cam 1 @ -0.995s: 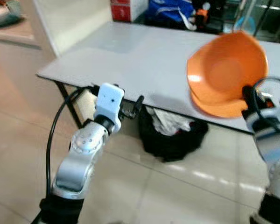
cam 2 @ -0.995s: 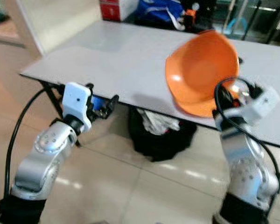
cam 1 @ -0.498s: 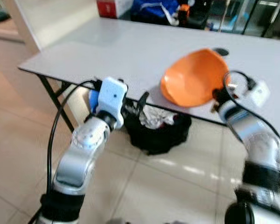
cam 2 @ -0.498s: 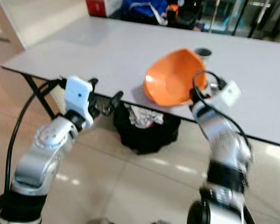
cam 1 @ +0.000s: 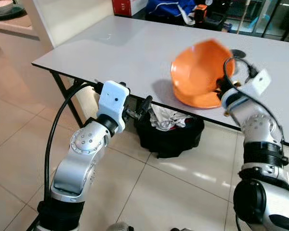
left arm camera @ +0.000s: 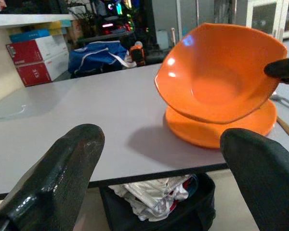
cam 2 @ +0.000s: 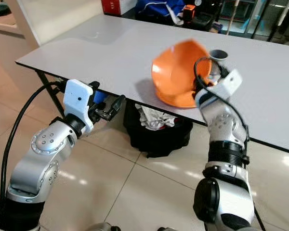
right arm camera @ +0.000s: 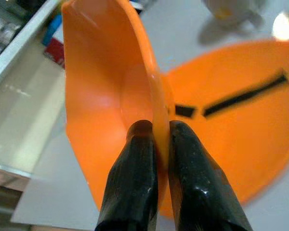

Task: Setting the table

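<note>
Since half a second ago the orange bowl (cam 1: 202,70) has tipped up steeper over the orange plate (left arm camera: 221,129), and the right arm has folded in closer beneath it. The right pincer (right arm camera: 156,144) grips the bowl by its rim, one finger on each face, and the bowl stands nearly on edge just above the plate near the front edge of the grey desk (cam 1: 111,53). A grip that thin on a glossy, smooth wall could slip, and the bowl would clatter onto the plate or roll off the edge onto the tiled floor (cam 1: 173,192); lowering it at this tilt could also knock the plate forward. Both pieces look like hard moulded plastic, the bowl with faintly angular sides. A spoon (left arm camera: 285,124) lies just beside the plate. The left pincer (left arm camera: 159,168) hangs wide and empty before the desk, above a black bag (cam 1: 171,134).
</note>
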Available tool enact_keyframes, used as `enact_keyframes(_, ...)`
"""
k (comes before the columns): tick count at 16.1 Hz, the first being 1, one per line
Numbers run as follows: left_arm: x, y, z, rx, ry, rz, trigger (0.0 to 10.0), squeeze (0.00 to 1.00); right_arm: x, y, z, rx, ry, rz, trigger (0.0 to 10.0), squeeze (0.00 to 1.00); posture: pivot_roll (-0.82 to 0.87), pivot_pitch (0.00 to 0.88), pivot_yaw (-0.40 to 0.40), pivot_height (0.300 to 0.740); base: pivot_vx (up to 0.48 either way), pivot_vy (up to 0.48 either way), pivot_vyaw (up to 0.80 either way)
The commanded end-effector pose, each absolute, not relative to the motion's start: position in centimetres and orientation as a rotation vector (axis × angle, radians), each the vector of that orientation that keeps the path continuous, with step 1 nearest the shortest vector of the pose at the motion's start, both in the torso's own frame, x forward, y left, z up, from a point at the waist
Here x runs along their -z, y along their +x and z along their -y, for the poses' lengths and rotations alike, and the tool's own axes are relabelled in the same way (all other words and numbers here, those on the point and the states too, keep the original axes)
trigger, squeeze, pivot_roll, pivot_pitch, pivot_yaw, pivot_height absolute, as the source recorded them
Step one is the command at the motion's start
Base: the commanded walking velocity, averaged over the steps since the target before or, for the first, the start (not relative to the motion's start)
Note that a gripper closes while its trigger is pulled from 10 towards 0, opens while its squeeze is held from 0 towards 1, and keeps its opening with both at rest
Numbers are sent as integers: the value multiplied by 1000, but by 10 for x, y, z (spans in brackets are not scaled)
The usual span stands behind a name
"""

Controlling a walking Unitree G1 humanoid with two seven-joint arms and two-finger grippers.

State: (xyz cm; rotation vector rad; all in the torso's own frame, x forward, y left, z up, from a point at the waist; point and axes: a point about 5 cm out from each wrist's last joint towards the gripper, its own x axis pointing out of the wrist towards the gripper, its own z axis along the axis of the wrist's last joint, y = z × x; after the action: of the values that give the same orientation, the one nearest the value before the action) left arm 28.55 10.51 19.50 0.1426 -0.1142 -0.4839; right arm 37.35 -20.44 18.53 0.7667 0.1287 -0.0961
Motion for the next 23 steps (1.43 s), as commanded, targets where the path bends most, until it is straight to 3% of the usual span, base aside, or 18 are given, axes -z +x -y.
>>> enact_keyframes(1,-203,285,-105,483,135,158,10000,0,-203,370,202,45,646,-40,10000,0,37,23,30,740,0,0,0)
enact_keyframes(5,-206,287,-105,480,130,171,10000,0,-199,338,183,-84,645,-23,10000,0,31,23,31,740,234,0,-555)
enact_keyframes(11,-204,286,-108,491,129,169,10000,0,-189,310,182,-120,687,-79,10000,0,28,25,34,740,327,0,-102)
enact_keyframes(19,-202,285,-106,508,130,157,10000,0,-193,308,188,-75,701,-68,10000,0,27,24,34,740,322,0,0)
enact_keyframes(23,-197,284,-104,524,140,132,10000,0,-193,311,200,-9,702,-65,10000,0,21,26,35,740,0,0,0)
